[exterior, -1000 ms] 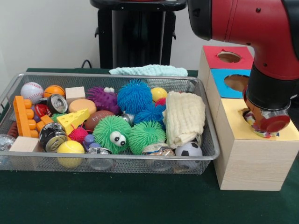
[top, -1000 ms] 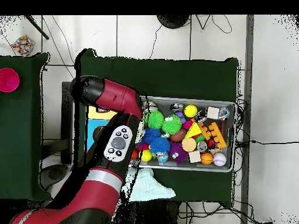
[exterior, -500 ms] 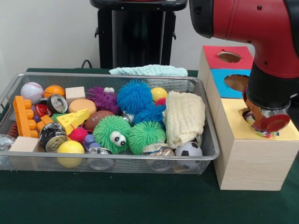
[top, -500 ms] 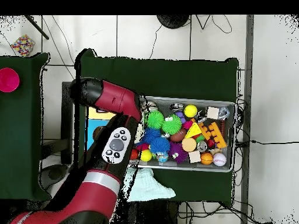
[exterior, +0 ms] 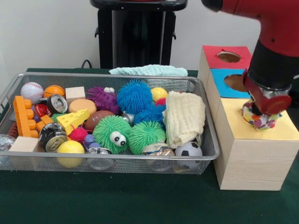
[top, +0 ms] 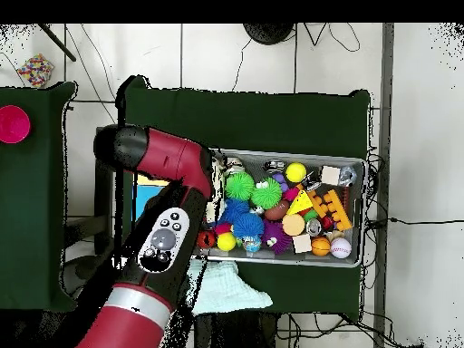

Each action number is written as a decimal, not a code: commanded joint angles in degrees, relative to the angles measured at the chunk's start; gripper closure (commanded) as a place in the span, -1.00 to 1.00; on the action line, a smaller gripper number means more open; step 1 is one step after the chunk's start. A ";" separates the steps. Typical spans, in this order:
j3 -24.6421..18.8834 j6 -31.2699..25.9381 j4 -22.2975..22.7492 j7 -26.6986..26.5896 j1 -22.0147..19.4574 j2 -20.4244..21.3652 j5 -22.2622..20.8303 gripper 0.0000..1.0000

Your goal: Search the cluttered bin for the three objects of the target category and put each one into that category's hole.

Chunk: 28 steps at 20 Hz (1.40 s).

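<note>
My gripper (exterior: 259, 113) hangs over the yellow-topped wooden box (exterior: 286, 134) at the right in the front view. Directly under its red wrist cap is a bunched-up cloth speckled in many colours (exterior: 258, 120), just above the yellow top; whether it is gripped or resting there is hidden. The wire bin (exterior: 107, 75) to the left holds several toys: fuzzy blue (exterior: 134, 95) and green (exterior: 111, 133) balls, a baseball (exterior: 32, 91), cans, blocks and a cream cloth (exterior: 185, 116). In the overhead view the arm (top: 168, 195) covers the boxes and the gripper.
Behind the yellow box stand a blue-topped box (exterior: 235, 82) and a red-topped box (exterior: 228, 57), each with a round hole. A mint cloth (exterior: 148, 70) lies behind the bin. In the overhead view a pink disc (top: 13, 124) sits on a second table at left.
The arm has risen and swung back from the yellow box top. The speckled cloth, mostly hidden under the wrist before, now shows more fully and sits slightly higher.
</note>
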State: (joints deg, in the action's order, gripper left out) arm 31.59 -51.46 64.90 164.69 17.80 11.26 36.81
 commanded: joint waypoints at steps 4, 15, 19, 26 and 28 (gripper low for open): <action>-6.03 11.39 6.83 9.07 -3.05 -2.79 0.47 1.00; -15.52 27.04 5.44 5.16 -7.03 -9.32 2.95 1.00; -15.63 24.70 4.87 3.61 -7.45 -9.46 2.33 1.00; -7.98 -2.55 -2.26 8.12 -6.13 -10.59 -3.10 1.00; -6.12 -8.46 -2.24 8.32 -5.75 -8.61 -4.37 1.00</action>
State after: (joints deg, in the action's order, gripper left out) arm 28.30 -37.15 60.98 164.70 11.97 6.93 38.61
